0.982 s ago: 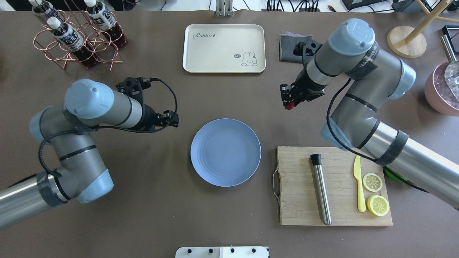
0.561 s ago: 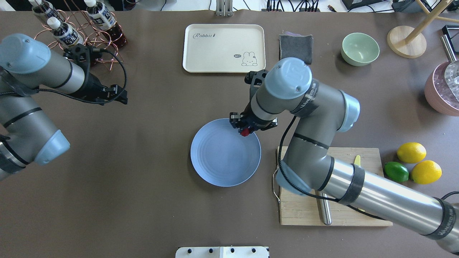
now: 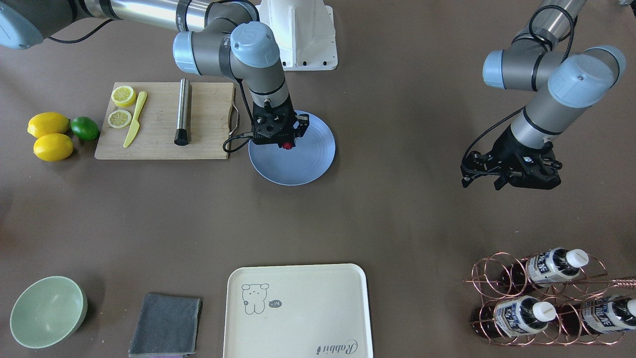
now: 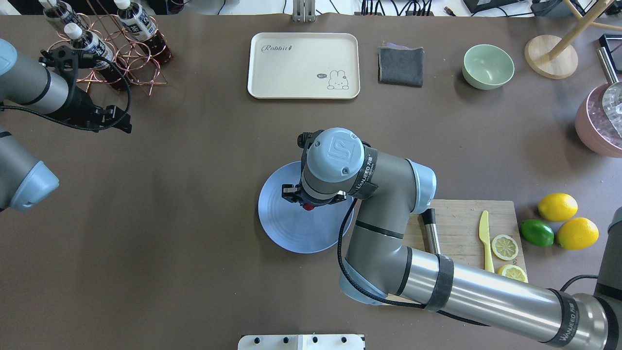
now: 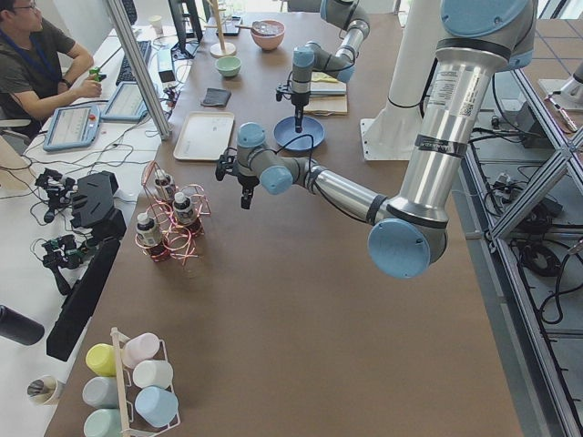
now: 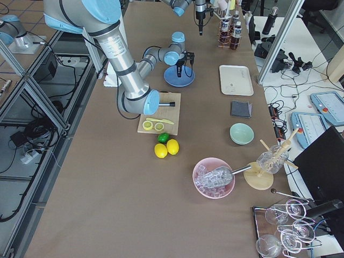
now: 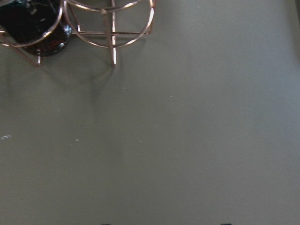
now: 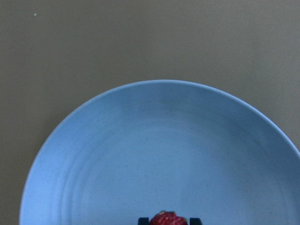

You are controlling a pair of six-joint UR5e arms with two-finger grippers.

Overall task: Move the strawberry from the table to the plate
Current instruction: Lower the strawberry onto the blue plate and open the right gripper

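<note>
**Strawberry gripped over the plate**

The right gripper (image 4: pixel 308 204) is clenched on the strawberry (image 8: pixel 165 219), over the blue plate (image 8: pixel 117 154). The overhead view hides most of the fingers under the wrist. The right wrist view shows the fruit pinched between two dark tips. The left gripper (image 4: pixel 116 121) hangs near the bottle rack (image 4: pixel 146 73); in its wrist view the tips are spread and empty.

Right tool (image 6: pixel 178 74) over blue plate (image 6: pixel 188 80)
</note>
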